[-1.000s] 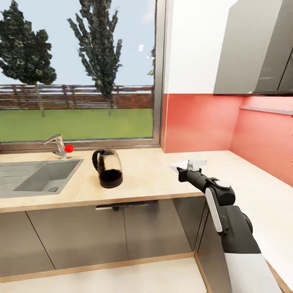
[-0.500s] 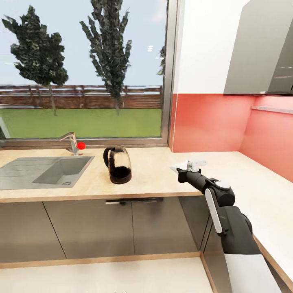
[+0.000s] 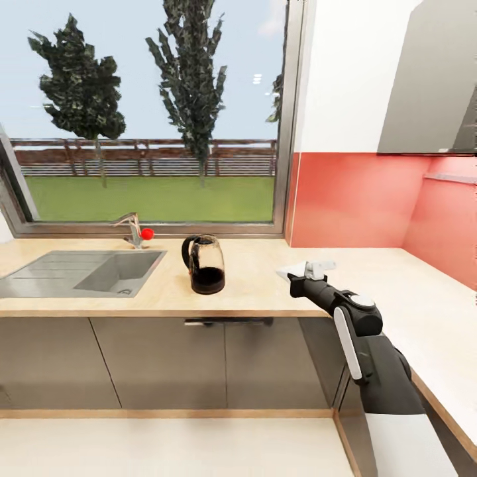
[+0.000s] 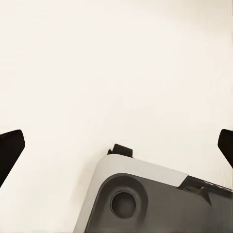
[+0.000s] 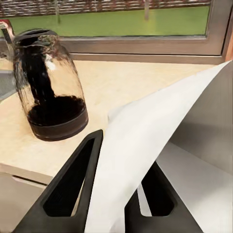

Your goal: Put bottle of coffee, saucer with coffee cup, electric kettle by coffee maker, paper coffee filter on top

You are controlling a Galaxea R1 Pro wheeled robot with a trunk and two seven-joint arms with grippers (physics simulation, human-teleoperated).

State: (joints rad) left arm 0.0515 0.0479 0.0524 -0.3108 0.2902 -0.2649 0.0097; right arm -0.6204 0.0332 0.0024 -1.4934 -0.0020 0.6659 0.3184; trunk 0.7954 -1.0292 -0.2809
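Countertop (image 3: 252,291) runs under the window (image 3: 152,112), wrapping the corner to the right. Sink (image 3: 86,275) is inset at its left end, basin bare, tap (image 3: 132,228) behind it. Kettle (image 3: 205,264) stands upright right of the sink, dark at the bottom. Right gripper (image 3: 308,270) hovers over the counter right of the kettle, clenched on the filter (image 5: 145,150). Left gripper's jaws: open, empty.

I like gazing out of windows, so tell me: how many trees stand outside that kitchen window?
2. One tree stands toward the left of the window, and a taller tree rises nearer the middle. A bit of foliage at the window's right frame may belong to a third, mostly hidden.
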